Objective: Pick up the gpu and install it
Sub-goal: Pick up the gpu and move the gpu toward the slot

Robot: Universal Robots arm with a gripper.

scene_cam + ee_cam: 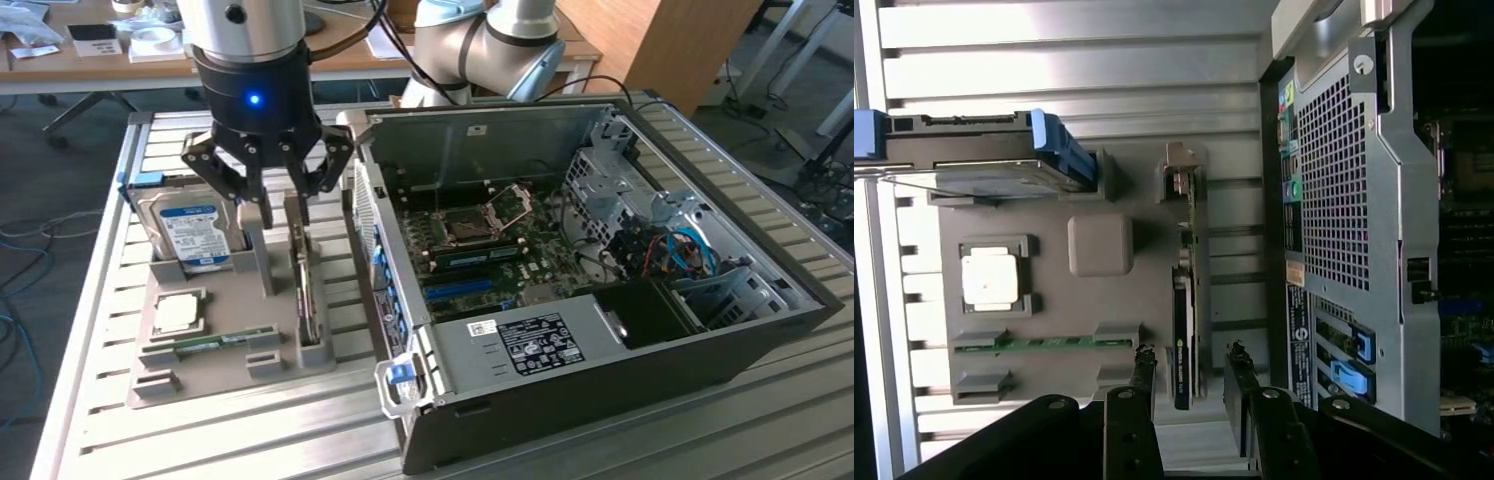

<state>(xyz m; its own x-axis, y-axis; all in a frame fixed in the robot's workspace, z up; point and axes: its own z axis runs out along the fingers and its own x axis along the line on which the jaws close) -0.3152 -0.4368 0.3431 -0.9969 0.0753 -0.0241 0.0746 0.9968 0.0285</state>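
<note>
Gpu (1184, 320) edge-on in holder (1054, 310), faces hidden

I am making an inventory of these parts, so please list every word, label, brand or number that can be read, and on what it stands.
No text here can be read with certainty.
On the hard drive: a blue-and-white label, print too small to read.
On the computer case: a white sticker, print too small.
On the gpu: white print on its dark edge, unreadable.
On the case's rear: small labels, unreadable.
</note>
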